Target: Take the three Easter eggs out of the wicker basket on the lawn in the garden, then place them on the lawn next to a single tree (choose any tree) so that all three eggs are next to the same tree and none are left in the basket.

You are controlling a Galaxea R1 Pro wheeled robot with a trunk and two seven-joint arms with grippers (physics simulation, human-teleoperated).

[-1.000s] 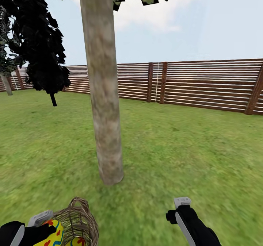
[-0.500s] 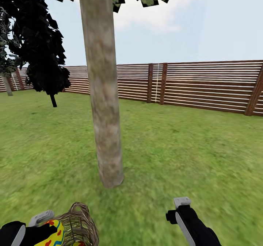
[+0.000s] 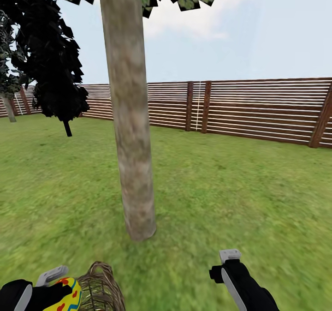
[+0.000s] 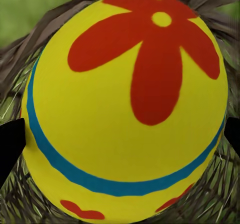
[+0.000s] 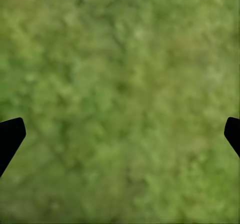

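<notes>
My left gripper [image 3: 59, 293] is shut on a yellow Easter egg [image 3: 68, 294] with a red flower and a blue band, held just beside the rim of the wicker basket [image 3: 102, 287] at the bottom left. In the left wrist view the egg [image 4: 125, 109] sits between the black fingertips [image 4: 10, 146], with the basket's weave [image 4: 20, 59] behind it. The thick pale trunk of the tree [image 3: 131, 140] rises from the lawn [image 3: 221, 195] just beyond the basket. My right gripper [image 3: 228, 261] hangs open over bare grass [image 5: 120, 99], its fingertips [image 5: 9, 134] far apart.
A brown slatted fence [image 3: 258, 110] closes the lawn at the back. A thin-trunked black-leaved tree [image 3: 50, 71] stands at the far left, well behind the pale trunk. Open grass stretches to the right of the trunk.
The whole picture has slid down slightly, so the camera has moved; the trunk's base and the basket sit lower in frame. Both grippers keep their places, the left still on the egg.
</notes>
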